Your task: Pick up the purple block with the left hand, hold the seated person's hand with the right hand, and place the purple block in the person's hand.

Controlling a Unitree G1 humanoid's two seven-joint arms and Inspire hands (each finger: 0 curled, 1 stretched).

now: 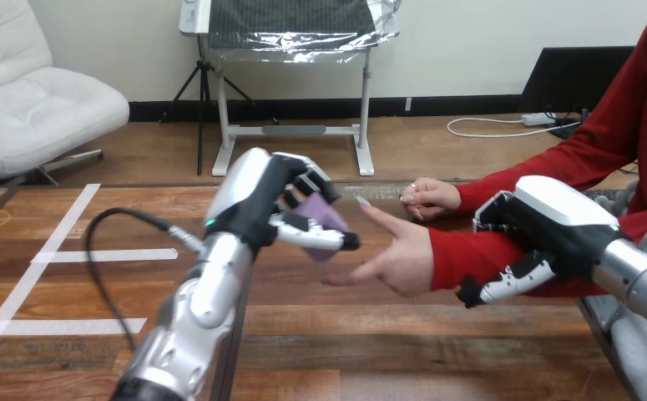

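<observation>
the left hand (257, 194) hangs above the wooden table (386, 351), its fingers and thumb pinching the purple block (330, 219) just beside the person's open hand (399, 255). the block looks small, light and rigid, so a pinch across opposite faces should hold. the right hand (553, 219) clasps the person's forearm (462, 255).

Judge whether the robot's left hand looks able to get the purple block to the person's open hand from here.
Probably yes. The left hand, curled round the purple block, is just beside the person's open hand, nothing between them; the right hand clasps the person's forearm.
</observation>
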